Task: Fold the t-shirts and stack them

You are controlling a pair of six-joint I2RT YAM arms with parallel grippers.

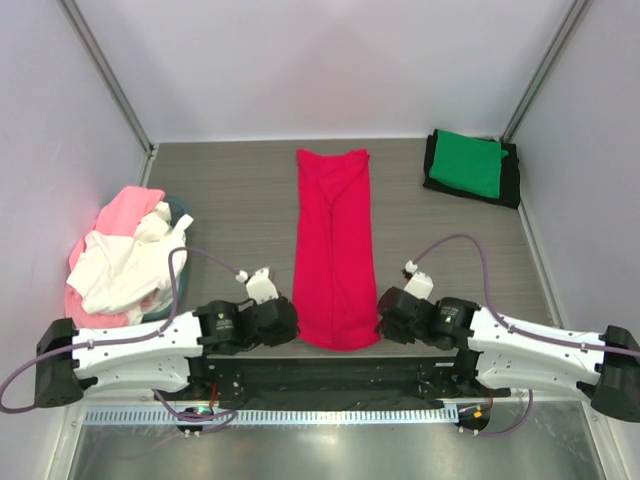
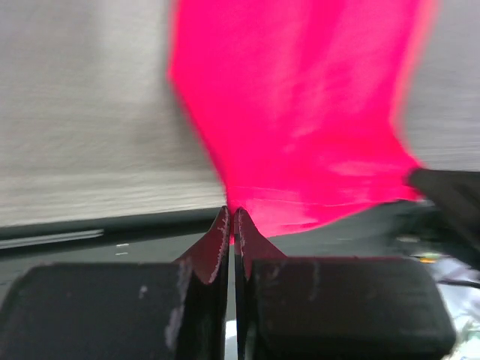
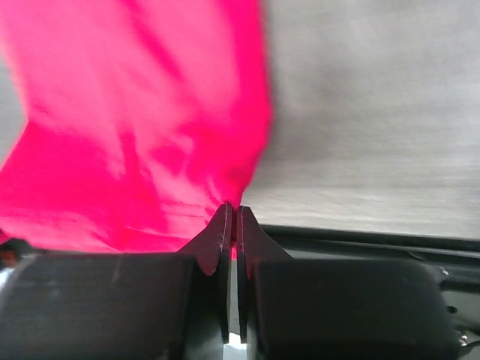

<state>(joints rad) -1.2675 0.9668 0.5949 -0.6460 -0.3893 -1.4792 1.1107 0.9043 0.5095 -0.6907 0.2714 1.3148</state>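
Red t-shirt (image 1: 334, 255) lies mid-frame in top view on the counter (image 1: 230, 200), folded into a long narrow strip running top to bottom. Its lower end is just above the arm bases.

Left hand (image 1: 293, 323) is at the strip's lower-left corner, right hand (image 1: 383, 318) at the lower-right. Both wrist views are blurry, but each shows the fingers clenched tight w/ the red hem edge pinched at the tips.

Upper right of top view: green t-shirt (image 1: 470, 163) folded, sitting on a folded black t-shirt (image 1: 508, 182).

Left edge: loose heap of a light pink t-shirt (image 1: 125, 208) and a white t-shirt (image 1: 115, 265), w/ a bit of greyish-teal cloth (image 1: 181, 210) showing at its right side. The heap is well apart from the red strip.
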